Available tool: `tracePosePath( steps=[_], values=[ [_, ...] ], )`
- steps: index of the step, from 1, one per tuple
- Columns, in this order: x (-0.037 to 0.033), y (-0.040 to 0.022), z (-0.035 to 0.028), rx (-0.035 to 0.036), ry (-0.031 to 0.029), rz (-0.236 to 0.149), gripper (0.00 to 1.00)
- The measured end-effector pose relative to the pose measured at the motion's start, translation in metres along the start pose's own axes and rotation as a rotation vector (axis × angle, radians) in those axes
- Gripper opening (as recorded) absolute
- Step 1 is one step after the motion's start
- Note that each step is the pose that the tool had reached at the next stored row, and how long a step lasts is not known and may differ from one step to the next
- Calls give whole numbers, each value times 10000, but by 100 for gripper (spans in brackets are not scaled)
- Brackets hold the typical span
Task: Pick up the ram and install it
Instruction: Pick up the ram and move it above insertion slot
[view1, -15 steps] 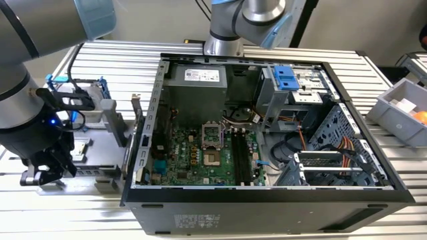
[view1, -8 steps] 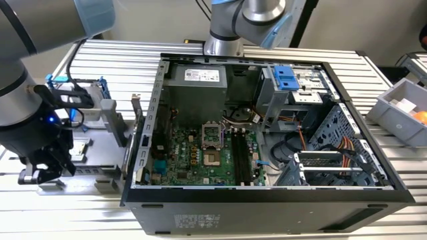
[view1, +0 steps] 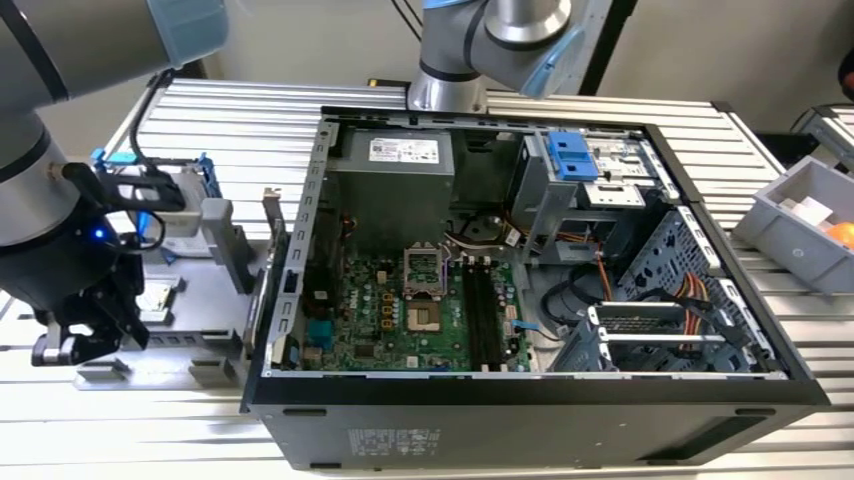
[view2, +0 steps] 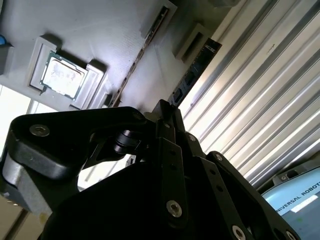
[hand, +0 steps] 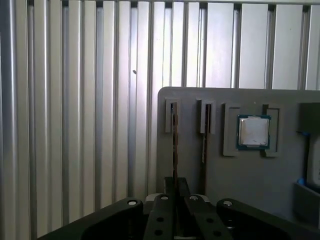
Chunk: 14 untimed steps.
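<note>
Exterior view evenly bright, glare on the ribbed silver aluminium table (view1: 227, 110) at lower left, open black computer case (view1: 534, 405) shadowed inside; second wrist view's black metal gripper (view2: 165, 107) backlit, blown-out white behind.

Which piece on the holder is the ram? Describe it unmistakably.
Find the grey holder tray on the ribbed table beside the open computer case. The ram is the thin dark stick standing on edge in the tray's outermost slot, in line with the gripper. A similar stick and the square silver processor sit further in.
</note>
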<state>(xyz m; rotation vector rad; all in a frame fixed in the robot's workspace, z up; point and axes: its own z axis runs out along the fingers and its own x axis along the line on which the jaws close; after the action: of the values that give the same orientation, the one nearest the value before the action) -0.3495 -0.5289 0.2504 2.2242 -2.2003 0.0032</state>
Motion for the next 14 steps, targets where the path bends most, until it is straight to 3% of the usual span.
tracePosePath(
  steps=[14],
  values=[
    [0,1,-58,0,0,-14,0]
  ],
)
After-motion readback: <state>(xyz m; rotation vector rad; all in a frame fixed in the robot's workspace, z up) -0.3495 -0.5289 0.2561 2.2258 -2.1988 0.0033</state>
